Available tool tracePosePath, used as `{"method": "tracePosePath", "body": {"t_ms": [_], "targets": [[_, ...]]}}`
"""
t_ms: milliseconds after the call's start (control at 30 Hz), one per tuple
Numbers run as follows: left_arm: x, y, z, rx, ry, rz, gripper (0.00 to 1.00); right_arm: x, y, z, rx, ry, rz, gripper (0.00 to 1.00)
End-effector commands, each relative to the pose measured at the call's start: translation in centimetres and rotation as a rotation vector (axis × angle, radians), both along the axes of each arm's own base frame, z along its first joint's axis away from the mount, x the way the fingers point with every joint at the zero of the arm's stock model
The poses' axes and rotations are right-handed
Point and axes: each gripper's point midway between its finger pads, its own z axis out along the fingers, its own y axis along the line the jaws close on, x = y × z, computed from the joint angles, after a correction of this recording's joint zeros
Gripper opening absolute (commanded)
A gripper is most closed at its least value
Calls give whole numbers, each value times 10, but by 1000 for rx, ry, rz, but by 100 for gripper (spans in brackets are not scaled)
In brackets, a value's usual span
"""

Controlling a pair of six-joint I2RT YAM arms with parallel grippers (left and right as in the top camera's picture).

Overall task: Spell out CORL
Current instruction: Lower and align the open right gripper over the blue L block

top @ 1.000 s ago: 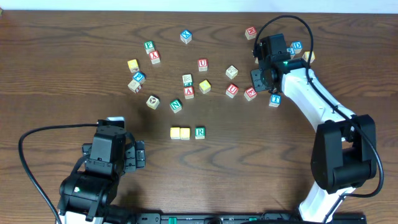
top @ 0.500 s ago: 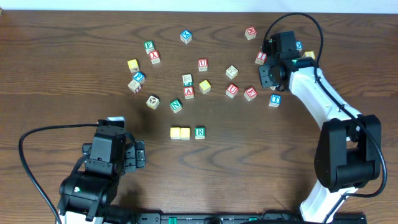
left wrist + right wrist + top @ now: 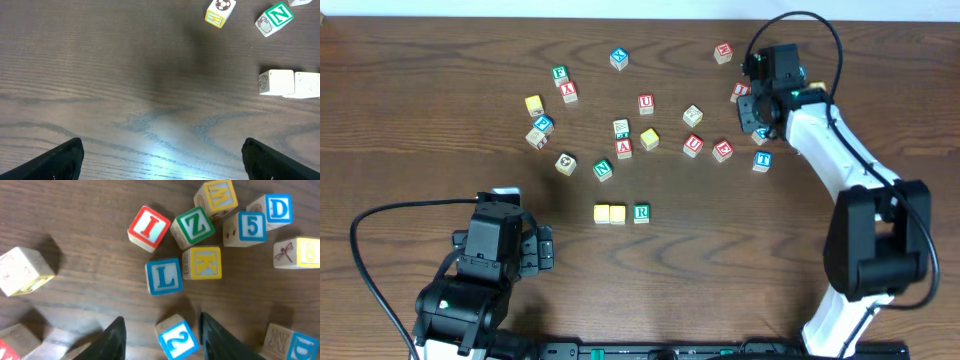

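Overhead, we see two yellow cubes and the R cube in a row at the table's front middle, the right gripper over a cluster of cubes at far right, and the left gripper at near left. Left wrist shows us that gripper's fingers spread wide, with the yellow cubes at the right edge below a green N cube. Right wrist shows us its fingers parted partway either side of a blue 2 cube, with the L cube just past it, touching a yellow K cube.
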Motion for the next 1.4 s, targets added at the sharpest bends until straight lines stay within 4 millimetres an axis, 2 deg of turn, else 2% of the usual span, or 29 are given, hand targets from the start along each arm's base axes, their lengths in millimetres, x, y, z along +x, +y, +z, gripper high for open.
{"method": "tracePosePath", "body": {"t_ms": [0,133,867,1233,1367], "targets": [[0,1,1,-3,-1,13,99,13,-2,-18,-17,40,-3,38],[0,1,1,-3,-1,13,99,26,1,-24,-21,65,-2,38],[0,1,1,-3,-1,13,99,36,-9,-22,-25,32,-7,41],[0,1,1,-3,-1,13,99,36,-11,-46,-32,69,-6,40],[0,1,1,-3,-1,13,99,35,-7,-48,-25,74,2,38]]}}
